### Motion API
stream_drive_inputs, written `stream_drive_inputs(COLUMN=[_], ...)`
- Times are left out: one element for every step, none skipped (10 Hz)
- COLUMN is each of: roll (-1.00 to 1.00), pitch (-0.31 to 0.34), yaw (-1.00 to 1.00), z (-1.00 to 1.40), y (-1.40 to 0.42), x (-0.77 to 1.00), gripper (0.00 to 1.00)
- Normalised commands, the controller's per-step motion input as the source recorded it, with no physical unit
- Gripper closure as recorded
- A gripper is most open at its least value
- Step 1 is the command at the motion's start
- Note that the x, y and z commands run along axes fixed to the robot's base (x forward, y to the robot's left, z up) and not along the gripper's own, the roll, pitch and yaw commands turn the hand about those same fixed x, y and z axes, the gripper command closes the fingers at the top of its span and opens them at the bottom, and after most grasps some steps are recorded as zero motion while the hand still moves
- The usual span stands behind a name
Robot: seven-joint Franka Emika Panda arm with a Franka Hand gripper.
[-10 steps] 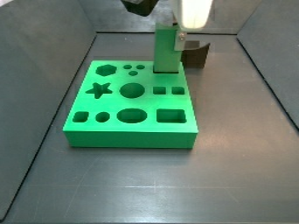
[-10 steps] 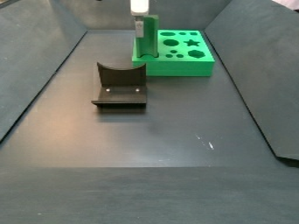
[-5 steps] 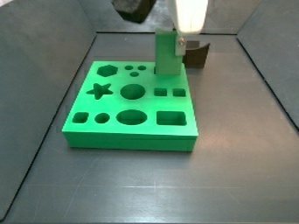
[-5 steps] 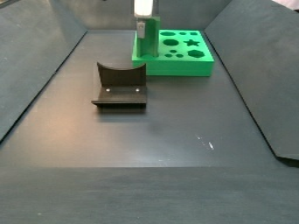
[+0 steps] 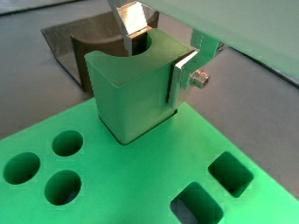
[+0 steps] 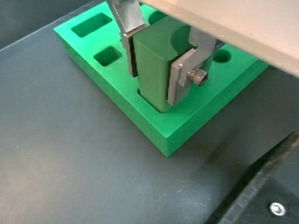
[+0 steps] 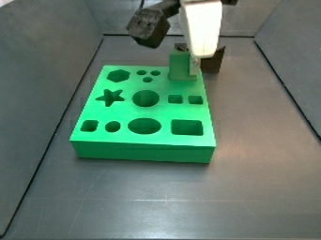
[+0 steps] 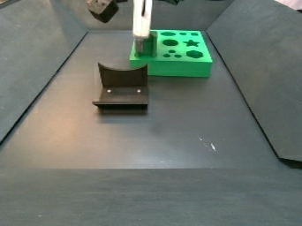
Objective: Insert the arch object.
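Board: one green board (image 7: 138,145) nearest in a side view, with twelve open holes counted: a star, a hexagon, rounds, squares, an oval, a rectangle.
Arch object: one green block (image 5: 128,101), upright, a curved notch in its top face, its lower end meeting the board at the far corner.
Gripper: one gripper (image 5: 152,70) above that corner, its two silver fingers (image 6: 181,79) pressed against opposite sides of the arch object.
Fixture: one dark fixture (image 8: 118,88) on the floor, apart from the board.
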Motion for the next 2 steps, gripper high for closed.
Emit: stream_drive_inputs(roll=[-0.01,0.0], pitch=[-0.006,0.0], yaw=[0.0,0.0], z=[0.0,0.0], y=[0.0,0.0], x=[0.0,0.0], gripper=[1.0,1.0])
